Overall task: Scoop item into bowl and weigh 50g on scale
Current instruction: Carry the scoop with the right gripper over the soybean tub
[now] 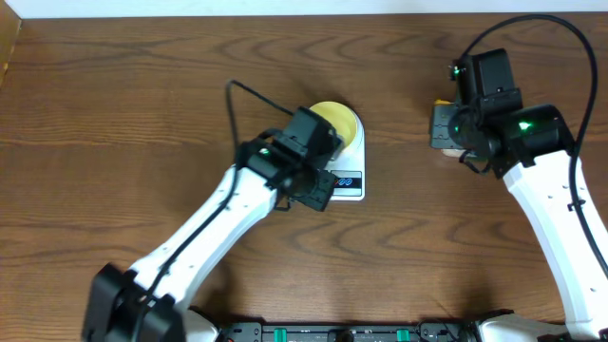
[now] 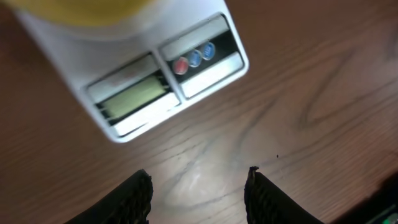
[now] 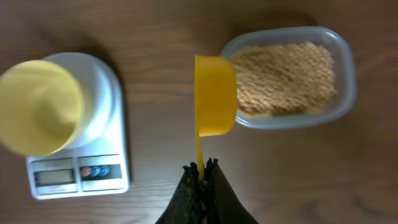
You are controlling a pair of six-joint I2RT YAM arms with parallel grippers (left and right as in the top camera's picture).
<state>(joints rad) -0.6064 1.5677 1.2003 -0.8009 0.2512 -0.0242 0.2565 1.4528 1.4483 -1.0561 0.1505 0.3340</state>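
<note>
the right fingers (image 3: 189, 193) were pinched shut on the thin handle of a yellow scoop (image 3: 215, 93), whose cup overlapped the edge of a clear tub (image 3: 347, 87) full of tan beans (image 3: 286, 74). the pale-yellow bowl (image 3: 38, 106) sat on the white scale (image 3: 106, 99), well apart from the tub on the tabletop (image 3: 155, 37). the left fingers (image 2: 134, 196) stood partly apart and empty above bare wood, just in front of the scale's display.

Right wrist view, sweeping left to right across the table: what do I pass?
Pale-yellow bowl → white scale under it → yellow scoop → clear tub of beans.
</note>
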